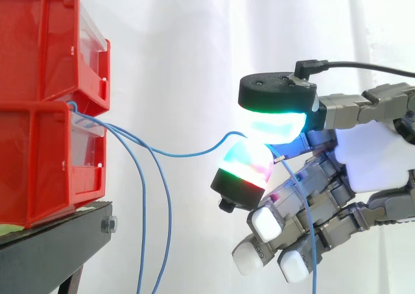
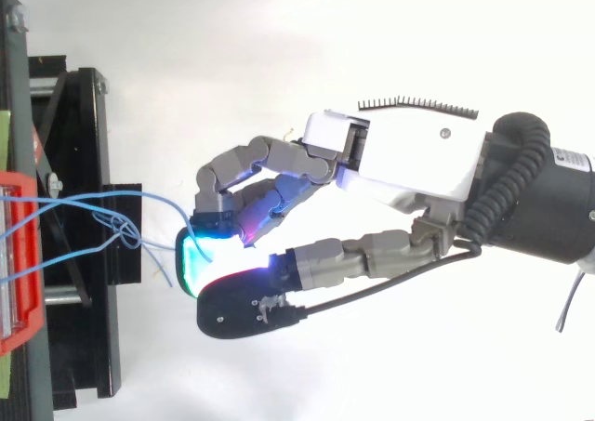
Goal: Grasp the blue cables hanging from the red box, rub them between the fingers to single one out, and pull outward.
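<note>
Right of the red bins [image 1: 39,112], well clear of them, hand [image 1: 373,158] sits level with the seam between upper and lower bin. Arm comes in from the right.

Blue cables [image 2: 88,198] exit at that seam, at the front edge of the bins. Loose cables [image 1: 143,203] drop straight down in front of the lower bin and past the black stand [image 1: 58,242], apart from the hand.

Pinched cable [image 1: 194,154] splits off from the rest, sags slightly across the gap, then rises into the hand. Not fully taut.

Hand state: thumb on top, one finger underneath, glowing pads [image 1: 272,122] pressed together on the pinched cable. Upper pad cyan/green, lower one green/red/magenta. Remaining fingers are curled below with white pads, holding nothing.

Behind the pinch a blue strand runs down across the curled fingers and off the bottom edge.

Top view: cables fan out from the bins, small tangle midway, strands reach the pads. Can't tell from there how many sit in the pinch.
</note>
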Controlling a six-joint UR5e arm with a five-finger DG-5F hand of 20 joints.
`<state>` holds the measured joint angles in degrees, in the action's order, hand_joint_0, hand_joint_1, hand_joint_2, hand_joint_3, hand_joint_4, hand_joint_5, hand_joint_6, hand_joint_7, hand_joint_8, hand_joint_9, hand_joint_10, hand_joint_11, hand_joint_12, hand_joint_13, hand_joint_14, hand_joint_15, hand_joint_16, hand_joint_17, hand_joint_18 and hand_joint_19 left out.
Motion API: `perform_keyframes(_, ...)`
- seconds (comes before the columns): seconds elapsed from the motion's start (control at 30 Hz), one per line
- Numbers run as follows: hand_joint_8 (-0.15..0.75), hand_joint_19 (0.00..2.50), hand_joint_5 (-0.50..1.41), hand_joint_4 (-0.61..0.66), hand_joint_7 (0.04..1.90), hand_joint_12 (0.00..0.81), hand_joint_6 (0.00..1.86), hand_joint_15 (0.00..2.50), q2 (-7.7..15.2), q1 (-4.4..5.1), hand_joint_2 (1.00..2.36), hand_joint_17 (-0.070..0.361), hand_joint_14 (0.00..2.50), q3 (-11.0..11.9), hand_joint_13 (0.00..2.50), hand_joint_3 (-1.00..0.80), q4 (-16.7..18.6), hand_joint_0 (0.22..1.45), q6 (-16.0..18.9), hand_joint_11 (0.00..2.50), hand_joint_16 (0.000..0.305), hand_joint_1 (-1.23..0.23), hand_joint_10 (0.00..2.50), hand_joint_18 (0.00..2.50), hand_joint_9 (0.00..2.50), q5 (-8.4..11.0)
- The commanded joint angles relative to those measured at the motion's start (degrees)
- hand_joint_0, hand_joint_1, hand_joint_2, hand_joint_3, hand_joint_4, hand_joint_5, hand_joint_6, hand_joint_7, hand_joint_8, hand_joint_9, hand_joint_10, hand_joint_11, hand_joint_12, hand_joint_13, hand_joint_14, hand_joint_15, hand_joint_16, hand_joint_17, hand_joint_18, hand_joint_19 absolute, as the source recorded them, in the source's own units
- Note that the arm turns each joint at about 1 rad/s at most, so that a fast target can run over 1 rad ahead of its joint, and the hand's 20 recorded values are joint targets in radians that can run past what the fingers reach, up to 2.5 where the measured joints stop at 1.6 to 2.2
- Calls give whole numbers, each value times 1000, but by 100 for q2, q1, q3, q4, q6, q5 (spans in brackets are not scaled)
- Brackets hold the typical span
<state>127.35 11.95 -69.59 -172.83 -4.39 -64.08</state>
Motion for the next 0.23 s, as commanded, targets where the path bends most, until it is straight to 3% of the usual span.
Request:
perform_keyframes(0.0,351,593,-183,201,1234,391,862,470,0,0,1026,113,14,7,731,-44,4,600,0,605,50,-739,9,590,854,1)
perform_keyframes(0.2,352,596,-183,201,1233,390,862,470,9,0,1027,113,16,-2,730,-40,-5,599,0,606,50,-738,9,591,855,1)
